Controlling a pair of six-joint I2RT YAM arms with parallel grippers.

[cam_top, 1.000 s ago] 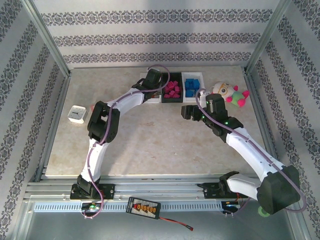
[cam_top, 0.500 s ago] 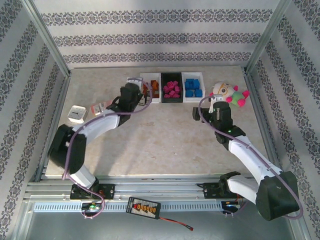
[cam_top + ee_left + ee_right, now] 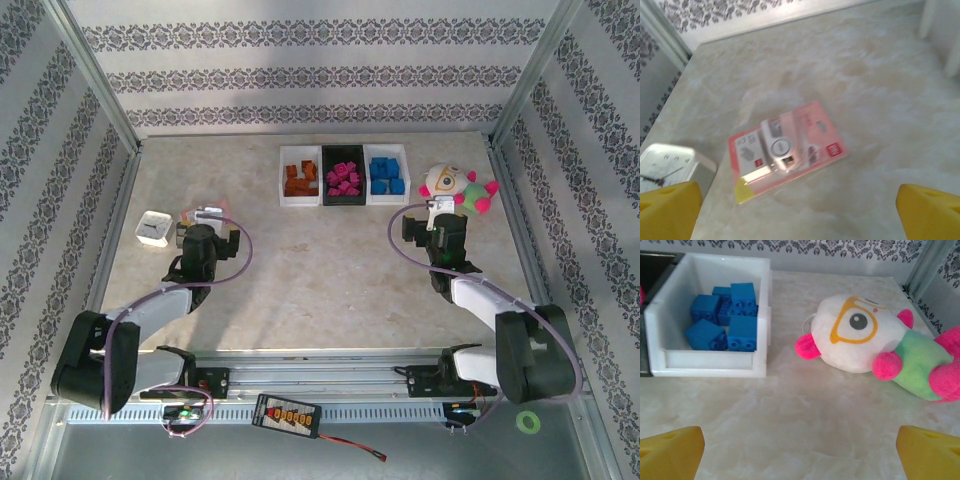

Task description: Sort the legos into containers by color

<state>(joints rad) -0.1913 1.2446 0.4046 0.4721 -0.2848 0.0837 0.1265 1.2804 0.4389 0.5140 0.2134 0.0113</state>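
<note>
Pink bricks (image 3: pixel 344 179) are contained in the black bin (image 3: pixel 343 202); brown bricks (image 3: pixel 299 179) in the white bin (image 3: pixel 300 201) just left of it, blue bricks (image 3: pixel 386 178) in the other white bin (image 3: pixel 388 200) just right (one row). Left jaws and right jaws are noted released, empty.

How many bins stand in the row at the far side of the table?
3: left white bin holding brown-orange bricks, middle black bin holding pink bricks, right white bin holding blue bricks. None looks hidden.
</note>
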